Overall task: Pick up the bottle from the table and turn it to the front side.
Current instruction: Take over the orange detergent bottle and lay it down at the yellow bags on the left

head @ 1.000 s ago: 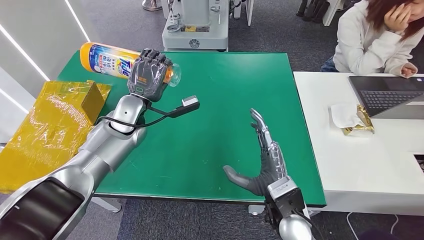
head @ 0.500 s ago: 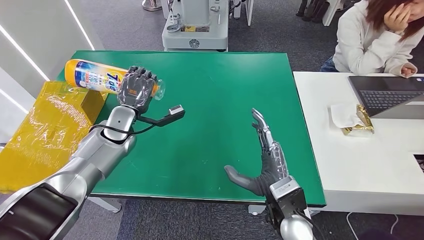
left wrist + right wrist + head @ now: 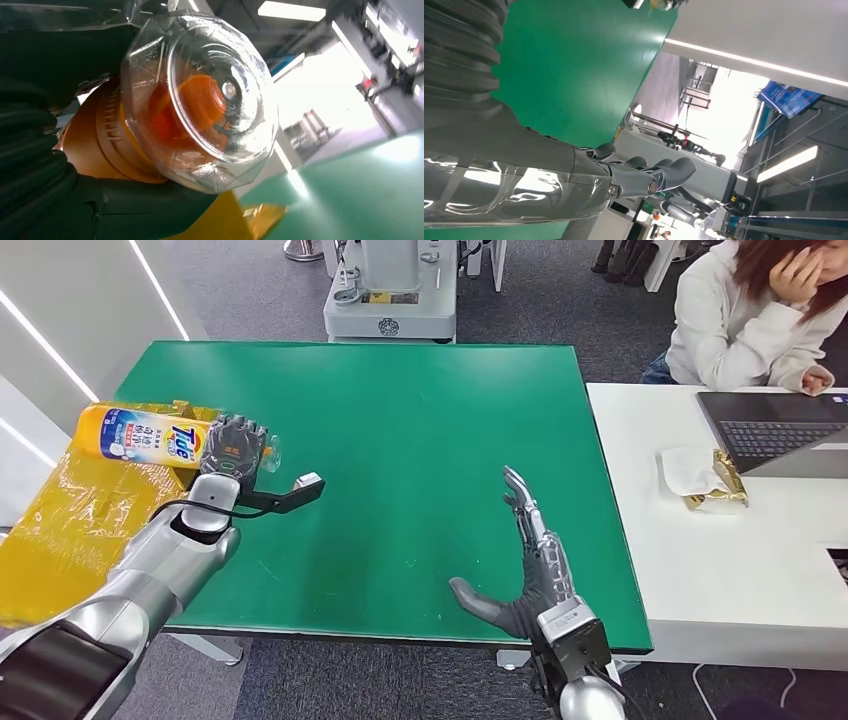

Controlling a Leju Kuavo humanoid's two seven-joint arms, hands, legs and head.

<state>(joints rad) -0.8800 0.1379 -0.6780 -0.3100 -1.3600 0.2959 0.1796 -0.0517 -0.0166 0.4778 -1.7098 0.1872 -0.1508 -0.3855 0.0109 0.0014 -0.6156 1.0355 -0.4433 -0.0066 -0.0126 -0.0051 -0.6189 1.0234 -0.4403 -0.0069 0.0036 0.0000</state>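
Note:
An orange bottle [image 3: 150, 435] with a blue and white label lies sideways in the air over the table's left edge. My left hand [image 3: 236, 445] grips it near the neck. Up close in the left wrist view, its clear cap [image 3: 200, 100] faces the camera, with dark fingers [image 3: 60, 200] wrapped round the orange body. My right hand [image 3: 530, 560] hovers over the green table [image 3: 420, 420] near its front edge, fingers spread and straight, holding nothing. The right wrist view has those fingers [image 3: 649, 175] stretched out above the green top.
A yellow foil-wrapped box [image 3: 90, 510] stands beside the table's left edge, under the bottle. To the right is a white desk [image 3: 680, 560] with a laptop [image 3: 780, 430], a tissue and a gold packet. A person [image 3: 750, 310] sits behind it. A grey machine base [image 3: 390, 300] stands beyond the table.
My left arm has pulled back and to the left with the bottle, from above the table's far left corner to over its left edge. The right hand has stayed in place.

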